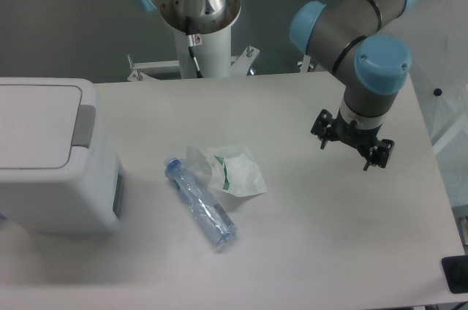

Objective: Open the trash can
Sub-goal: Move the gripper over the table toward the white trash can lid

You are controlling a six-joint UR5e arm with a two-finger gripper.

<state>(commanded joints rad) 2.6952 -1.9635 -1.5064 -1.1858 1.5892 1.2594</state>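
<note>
The trash can (51, 186) is a large boxy white bin at the left edge of the table. Its flat white lid (35, 123) lies shut, with a grey strip (85, 126) on its right edge. My gripper (351, 147) hangs under the blue-capped wrist at the right side of the table, far from the can. Its two black fingers stand apart with nothing between them.
A clear plastic bottle with a blue cap (199, 202) lies on the table's middle. A white plastic bag with green print (232, 171) lies against it. The arm's white base column (201, 39) stands at the table's back edge. The table's right edge is close to the gripper.
</note>
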